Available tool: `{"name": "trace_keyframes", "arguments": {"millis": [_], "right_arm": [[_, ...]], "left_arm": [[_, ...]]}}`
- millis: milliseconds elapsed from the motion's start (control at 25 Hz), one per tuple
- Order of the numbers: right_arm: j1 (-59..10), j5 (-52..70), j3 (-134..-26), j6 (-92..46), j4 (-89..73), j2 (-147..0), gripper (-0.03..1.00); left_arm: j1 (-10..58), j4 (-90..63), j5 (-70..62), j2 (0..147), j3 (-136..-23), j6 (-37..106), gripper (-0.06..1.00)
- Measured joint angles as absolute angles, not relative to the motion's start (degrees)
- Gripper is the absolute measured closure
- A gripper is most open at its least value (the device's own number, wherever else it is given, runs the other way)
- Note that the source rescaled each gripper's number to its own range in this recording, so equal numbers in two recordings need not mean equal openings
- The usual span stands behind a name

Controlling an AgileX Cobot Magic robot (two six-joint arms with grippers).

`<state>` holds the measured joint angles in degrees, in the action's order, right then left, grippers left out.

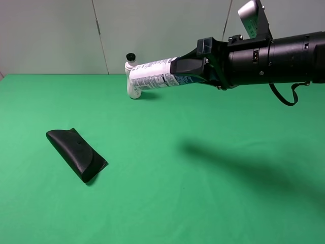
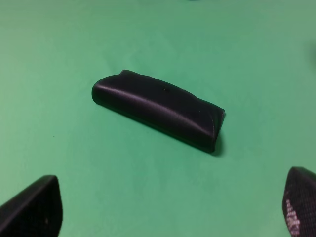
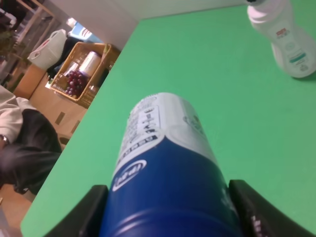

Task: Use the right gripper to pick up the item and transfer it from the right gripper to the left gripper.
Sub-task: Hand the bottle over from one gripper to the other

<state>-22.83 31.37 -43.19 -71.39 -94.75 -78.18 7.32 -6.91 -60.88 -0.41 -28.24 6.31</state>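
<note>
The item [image 1: 157, 75], a can with a blue upper body and a white printed lower body, hangs sideways in the air above the far side of the table. My right gripper [image 1: 189, 71] is shut on its blue end, and the white end points left. In the right wrist view the item [image 3: 168, 148] fills the gap between the black fingers [image 3: 261, 215]. The left gripper [image 2: 168, 207] shows only in the left wrist view. Its two black fingertips [image 2: 34, 207] stand wide apart and open over the green table, with nothing between them.
A flat black case [image 1: 76, 154] lies on the green table [image 1: 203, 203] at the left, and it sits well beyond and below the left gripper's fingers [image 2: 158, 108]. A small white bottle with a black cap [image 1: 133, 84] stands at the back, beyond the can's white end [image 3: 289, 39].
</note>
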Motion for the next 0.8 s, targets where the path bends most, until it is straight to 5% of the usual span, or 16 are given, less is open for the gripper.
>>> {"name": "trace_keyframes", "arguments": {"millis": [800], "right_arm": [[-22.8,32.1,-43.2,-70.6,-94.0,-78.2,0.95]], "left_arm": [[7.3,-8.2,-60.3,-0.4,-28.6,8.0,-0.06]]}}
